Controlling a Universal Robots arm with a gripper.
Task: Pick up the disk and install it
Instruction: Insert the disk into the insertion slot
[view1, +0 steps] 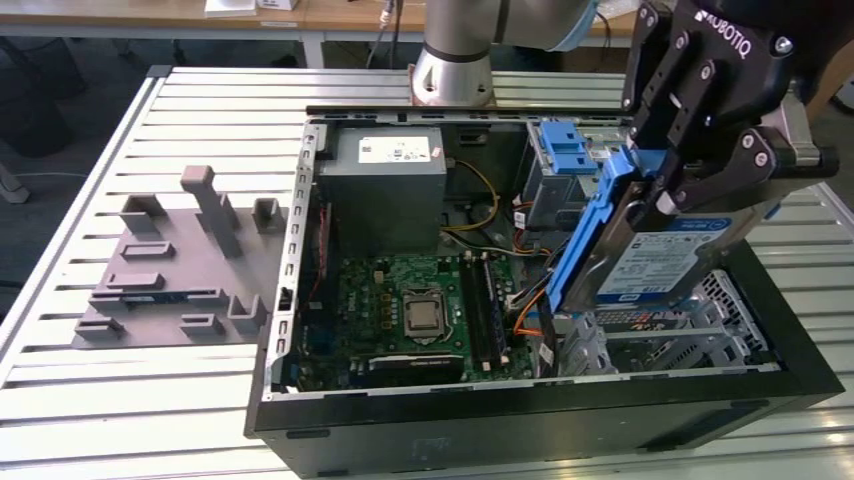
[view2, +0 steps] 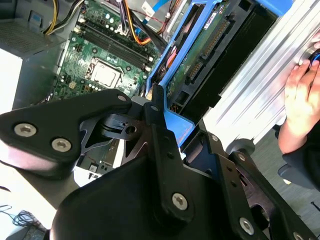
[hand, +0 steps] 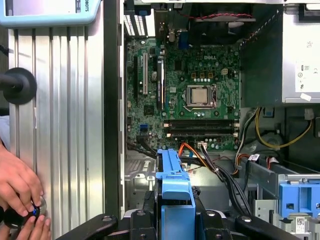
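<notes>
My fingers (view1: 707, 150) are clenched on the disk (view1: 667, 262), gripping it by its blue bracket (view1: 587, 240). The disk stands on edge and tilted at 3 o'clock in the exterior view, with its lower end inside the open computer case (view1: 534, 415). The motherboard (view1: 400, 310) lies toward 9 o'clock of it, and the power supply (view1: 387, 170) toward 10. In the first wrist view, a person's hand (hand: 20, 192) is at the slatted desk (hand: 60, 125) beside the case.
</notes>
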